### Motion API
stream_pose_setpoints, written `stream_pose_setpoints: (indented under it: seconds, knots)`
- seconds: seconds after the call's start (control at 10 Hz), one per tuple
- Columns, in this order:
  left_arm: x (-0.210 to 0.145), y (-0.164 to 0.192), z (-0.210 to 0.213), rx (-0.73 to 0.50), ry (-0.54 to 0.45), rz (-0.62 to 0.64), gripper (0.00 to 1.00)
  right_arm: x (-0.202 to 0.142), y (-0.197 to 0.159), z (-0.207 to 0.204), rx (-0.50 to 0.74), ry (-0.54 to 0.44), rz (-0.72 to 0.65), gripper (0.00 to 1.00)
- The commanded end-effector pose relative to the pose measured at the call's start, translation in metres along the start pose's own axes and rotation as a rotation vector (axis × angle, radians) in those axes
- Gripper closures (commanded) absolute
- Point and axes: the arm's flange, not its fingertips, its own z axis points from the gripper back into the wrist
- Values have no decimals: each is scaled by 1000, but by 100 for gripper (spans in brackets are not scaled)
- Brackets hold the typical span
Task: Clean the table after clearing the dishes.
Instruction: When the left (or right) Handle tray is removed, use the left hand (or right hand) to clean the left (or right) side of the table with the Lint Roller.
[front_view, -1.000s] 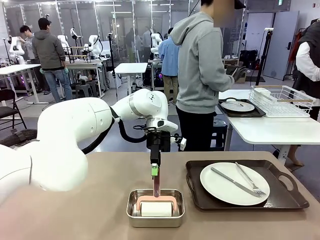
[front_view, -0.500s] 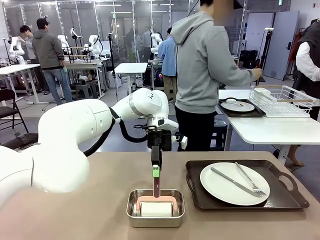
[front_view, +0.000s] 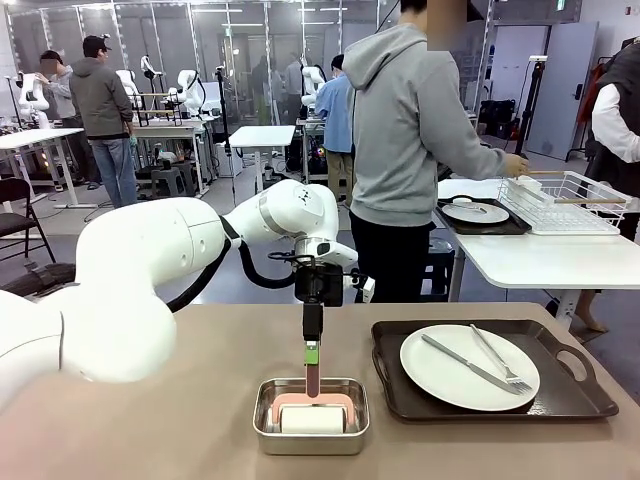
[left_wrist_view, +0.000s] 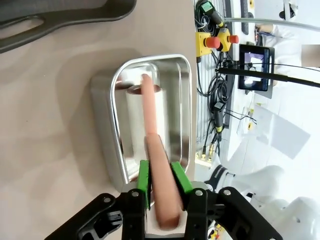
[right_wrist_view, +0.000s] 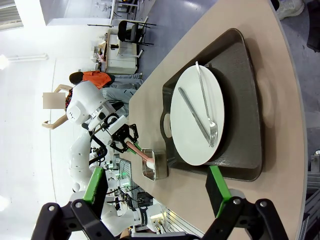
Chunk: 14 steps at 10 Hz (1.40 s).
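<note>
My left claw (left_wrist_view: 161, 176) clamps a pink plastic handle (left_wrist_view: 149, 106)
The handle rises from the small rectangular steel pan (left_wrist_view: 102, 117) just beyond my fingertips; my right claw (right_wrist_view: 156, 186) gapes wide.

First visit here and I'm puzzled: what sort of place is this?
Probably a robotics lab: the left gripper clamps a roller's pink handle over a steel pan, a plate sits on a tray, and red emergency-stop buttons stand nearby.
</note>
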Motion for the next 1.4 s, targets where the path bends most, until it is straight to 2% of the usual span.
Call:
stream_pose_setpoints:
  seconds: [0.0, 0.1, 0.4, 0.5, 0.6, 0.7, 0.9, 1.0, 1.1, 1.2, 1.3]
  knots:
    - [17, 13, 43, -15, 0, 18, 95, -1, 2, 1, 4, -2, 4, 0]
    - [17, 12, 42, -13, -3, 23, 100, -1, 2, 1, 4, -2, 4, 0]
    - [14, 0, 45, 10, -16, 42, 97, -1, 2, 1, 4, -2, 4, 0]
    - [9, -20, 53, 38, -25, 99, 90, -1, 2, 1, 4, -2, 4, 0]
    - [-1, -47, 61, 89, -35, 144, 90, -1, 2, 1, 4, -2, 4, 0]
    - [-17, -77, 70, 141, -64, 227, 90, -1, 2, 1, 4, -2, 4, 0]
    - [-64, -137, 69, 258, -198, 460, 90, -1, 2, 1, 4, -2, 4, 0]
    - [-90, -161, 59, 278, -291, 581, 90, -1, 2, 1, 4, -2, 4, 0]
    - [-115, -181, 49, 296, -365, 735, 90, -1, 2, 1, 4, -2, 4, 0]
    - [-144, -197, 36, 320, -402, 836, 90, -1, 2, 1, 4, -2, 4, 0]
    - [-167, -198, 22, 294, -465, 947, 90, -1, 2, 1, 4, -2, 4, 0]
